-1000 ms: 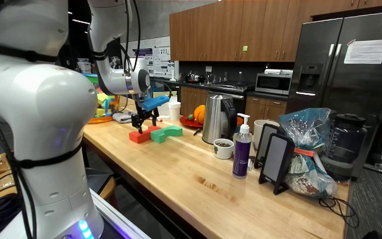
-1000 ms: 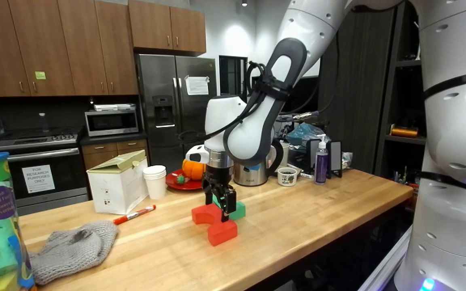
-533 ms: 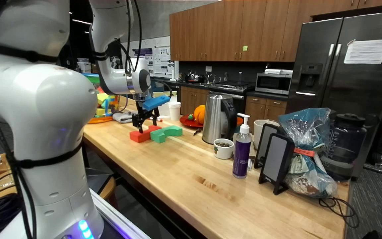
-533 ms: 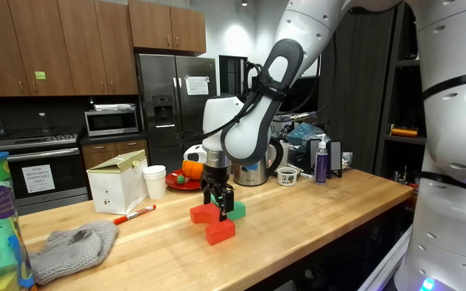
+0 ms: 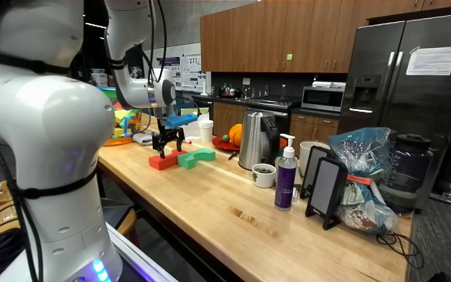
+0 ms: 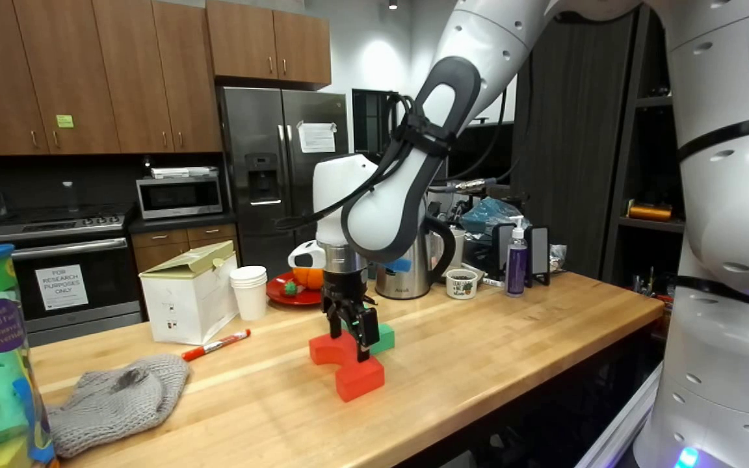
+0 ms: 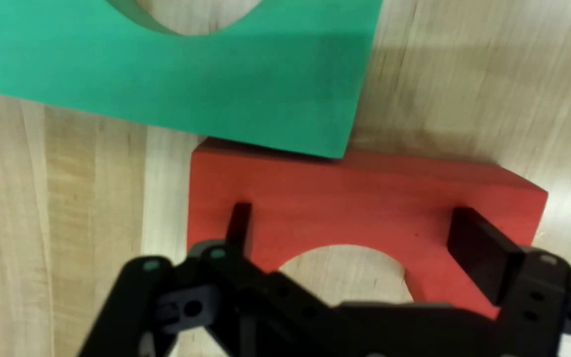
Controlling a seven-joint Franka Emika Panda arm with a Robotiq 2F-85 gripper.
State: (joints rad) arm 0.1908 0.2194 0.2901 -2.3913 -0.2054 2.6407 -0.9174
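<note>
While tool point(image 7: 354, 210) gapes over red block point(image 7: 335, 201), exterior view shows green block point(image 5: 193, 154) whole; wrist view crops it.

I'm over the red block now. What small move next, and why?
I'd probably raise the end effector slightly: it stands open, both fingers over the top of the red block, inside its ends, so closing here would likely just scrape it.

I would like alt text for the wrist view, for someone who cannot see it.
An open black gripper is positioned over a red block with a curved cutout. A similar green block lies beside the red one on a wooden tabletop.
</note>
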